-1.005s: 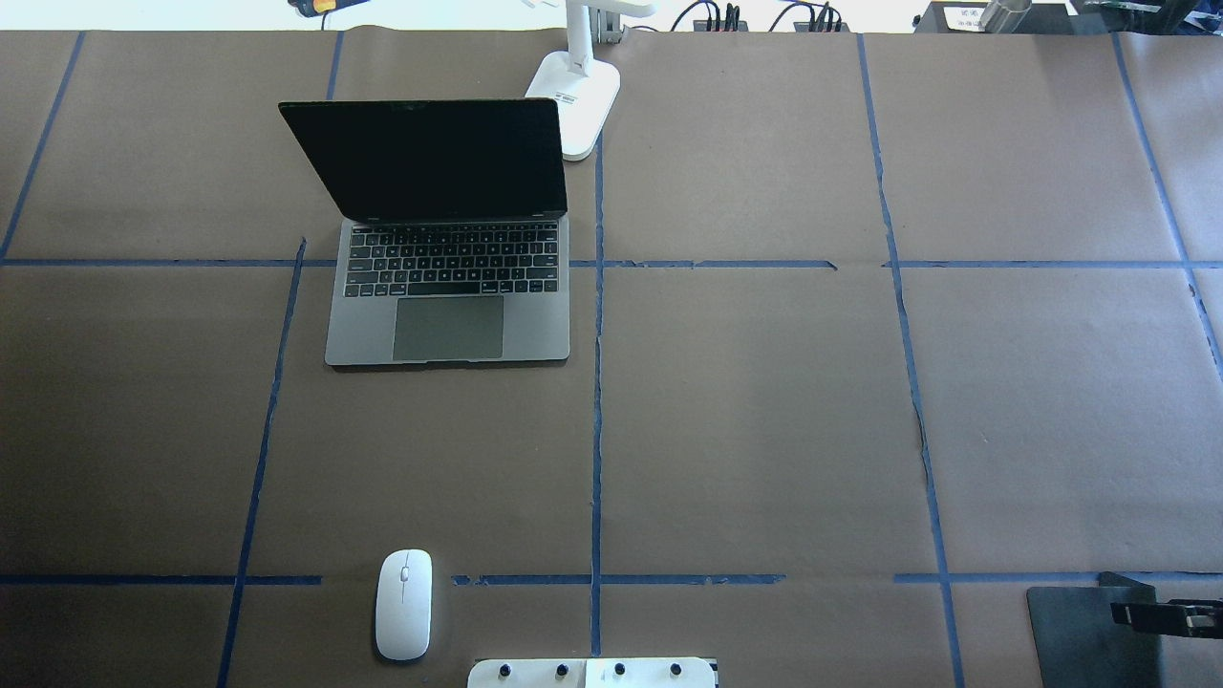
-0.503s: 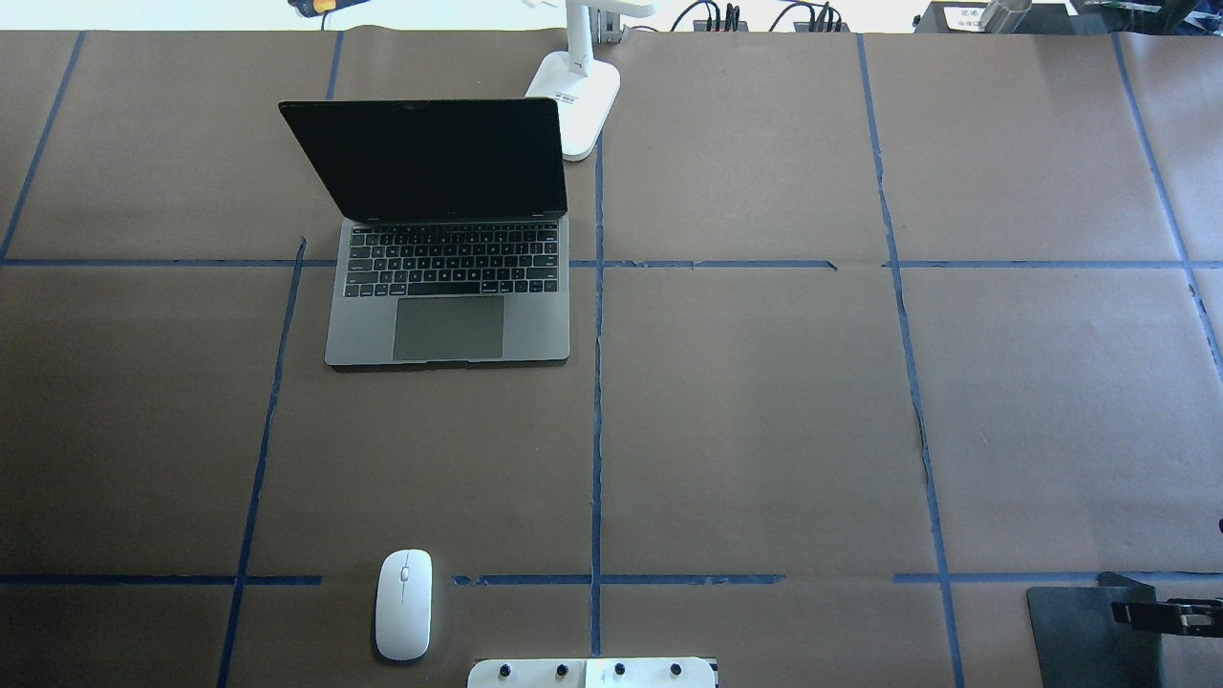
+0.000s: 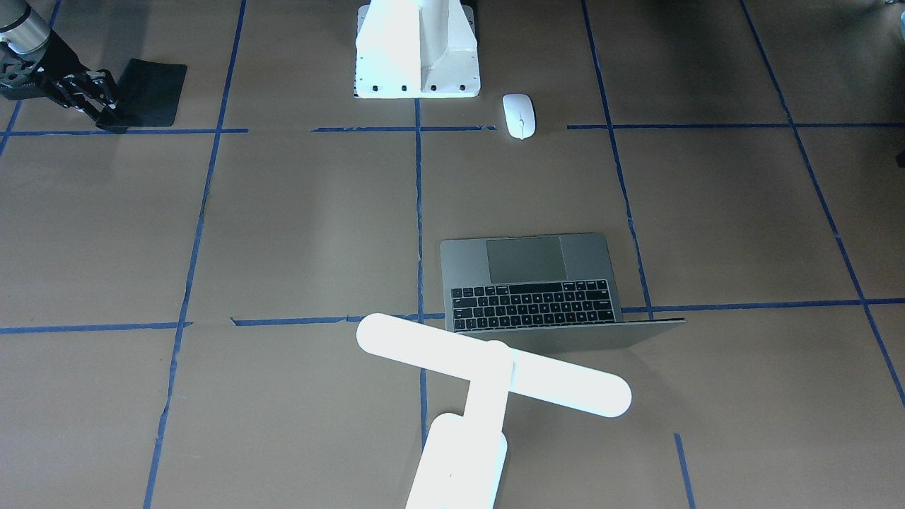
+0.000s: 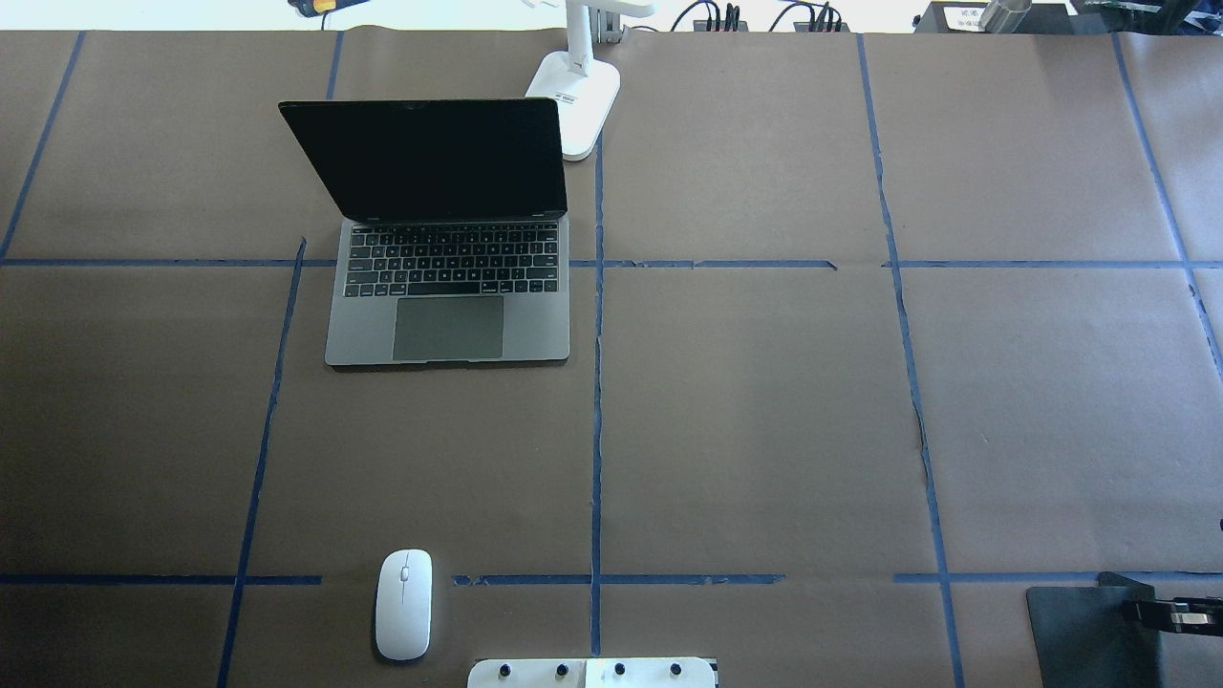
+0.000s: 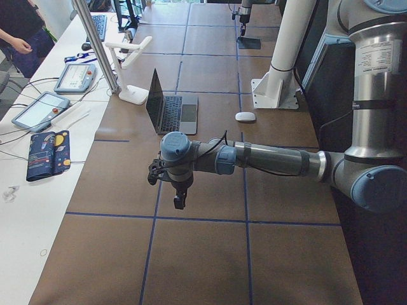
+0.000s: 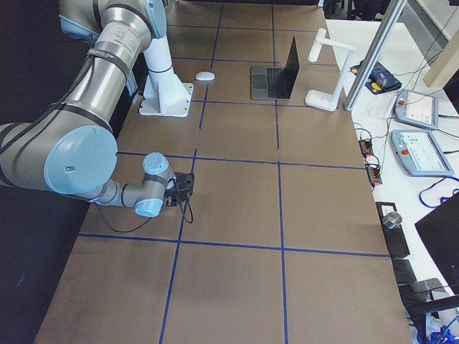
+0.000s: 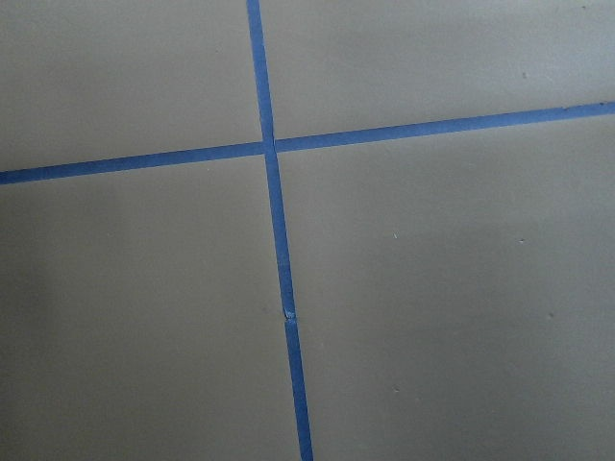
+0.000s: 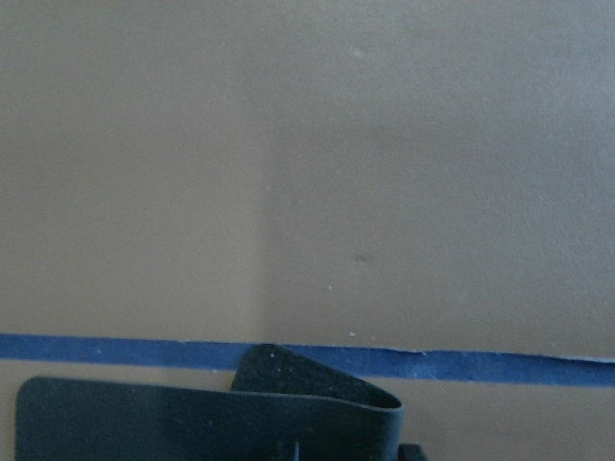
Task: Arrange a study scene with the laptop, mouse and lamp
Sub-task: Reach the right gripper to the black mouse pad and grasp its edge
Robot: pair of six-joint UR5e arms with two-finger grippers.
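Right tool (image 3: 112,121) is closing on mat's (image 3: 152,88) curled edge, near right. Left tool (image 5: 179,202) hangs above table (image 4: 764,430); opening: cannot tell. Laptop (image 4: 449,315) open far left, lamp (image 3: 495,364) behind; mouse (image 4: 403,604) near left.

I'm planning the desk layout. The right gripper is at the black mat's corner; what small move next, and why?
Probably lift the mat slightly and draw it toward the laptop. The right gripper is still closing on its curled-up corner, the mat lies far from the open laptop, and the mouse sits on bare table near the white pedestal.
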